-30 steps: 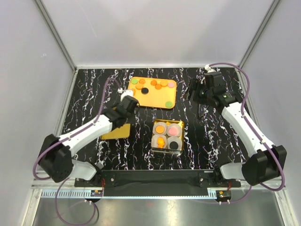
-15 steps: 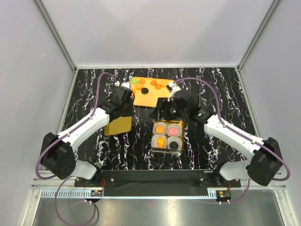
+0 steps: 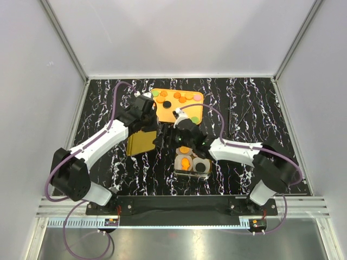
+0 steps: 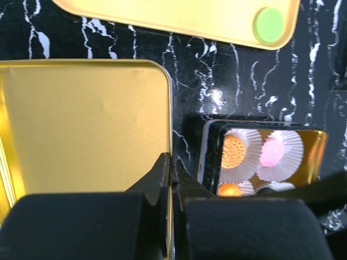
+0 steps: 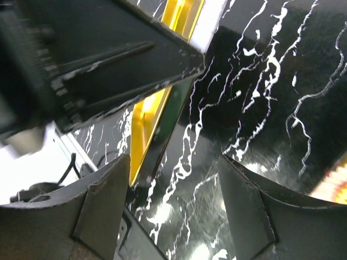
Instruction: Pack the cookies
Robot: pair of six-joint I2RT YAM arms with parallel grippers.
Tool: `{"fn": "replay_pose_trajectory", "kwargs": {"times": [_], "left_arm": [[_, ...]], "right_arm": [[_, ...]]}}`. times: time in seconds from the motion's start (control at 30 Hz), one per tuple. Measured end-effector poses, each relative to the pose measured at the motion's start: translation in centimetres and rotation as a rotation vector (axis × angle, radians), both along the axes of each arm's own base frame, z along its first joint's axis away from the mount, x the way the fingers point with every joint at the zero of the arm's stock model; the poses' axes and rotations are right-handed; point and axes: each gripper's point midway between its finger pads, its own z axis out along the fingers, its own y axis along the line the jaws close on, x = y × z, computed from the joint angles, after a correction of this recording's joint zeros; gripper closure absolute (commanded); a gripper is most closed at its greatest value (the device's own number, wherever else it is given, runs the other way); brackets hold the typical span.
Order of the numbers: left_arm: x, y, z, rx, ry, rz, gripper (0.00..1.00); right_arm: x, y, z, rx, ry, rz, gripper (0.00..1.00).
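Note:
My left gripper is shut on the right edge of the gold tin lid and holds it tilted, left of the gold box. In the left wrist view the lid fills the left half and the fingertips pinch its rim. The box holds white paper cups with an orange cookie and a pink cookie. My right gripper is open and empty, between the lid and the box; its view shows the lid's edge. More cookies lie on the yellow tray.
A green cookie sits at the tray's near corner. The right arm lies across the box's far side and hides one cup. My left gripper's body fills the top of the right wrist view. Grey walls enclose the black marbled table.
The right arm has swung from the far right across the table to just beside the lid. The left gripper has lifted the lid and moved it slightly farther and to the right.

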Motion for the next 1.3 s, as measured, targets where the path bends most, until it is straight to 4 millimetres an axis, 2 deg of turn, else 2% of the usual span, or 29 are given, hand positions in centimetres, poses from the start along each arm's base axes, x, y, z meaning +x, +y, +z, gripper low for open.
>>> {"fn": "replay_pose_trajectory", "kwargs": {"times": [0.1, 0.27, 0.47, 0.8, 0.9, 0.97, 1.03, 1.07, 1.2, 1.3], "left_arm": [[0.0, -0.3, 0.4, -0.016, -0.001, -0.008, 1.00], [-0.2, -0.5, 0.5, -0.026, 0.008, -0.014, 1.00], [-0.4, -0.4, 0.3, -0.027, 0.021, -0.015, 1.00], [-0.6, -0.6, 0.3, -0.042, 0.036, -0.033, 1.00], [-0.7, -0.8, 0.4, -0.050, 0.038, -0.037, 1.00], [-0.8, -0.8, 0.4, -0.054, 0.042, -0.043, 1.00], [-0.9, -1.0, 0.4, -0.061, 0.045, -0.046, 1.00], [-0.9, -1.1, 0.4, -0.063, 0.047, -0.049, 1.00], [-1.0, -1.1, 0.4, -0.068, 0.051, -0.053, 0.99], [-1.1, -1.1, 0.4, -0.066, 0.052, -0.056, 0.86]], "right_arm": [[0.4, 0.8, -0.5, 0.013, -0.001, -0.013, 0.28], [1.2, 1.6, -1.0, 0.040, -0.003, -0.045, 0.38], [2.3, 2.2, -0.7, 0.069, -0.023, -0.086, 0.40], [2.4, 2.7, -0.9, 0.085, -0.024, -0.085, 0.51], [2.4, 2.8, -0.8, 0.090, -0.027, -0.084, 0.61], [2.3, 2.9, -0.8, 0.091, -0.028, -0.087, 0.71], [2.5, 2.6, -1.3, 0.072, -0.022, -0.105, 0.76], [2.6, 2.4, -1.5, 0.064, -0.020, -0.113, 0.82], [2.7, 2.2, -1.8, 0.050, -0.019, -0.124, 0.94], [2.7, 2.2, -1.9, 0.044, -0.018, -0.127, 0.96]]}}
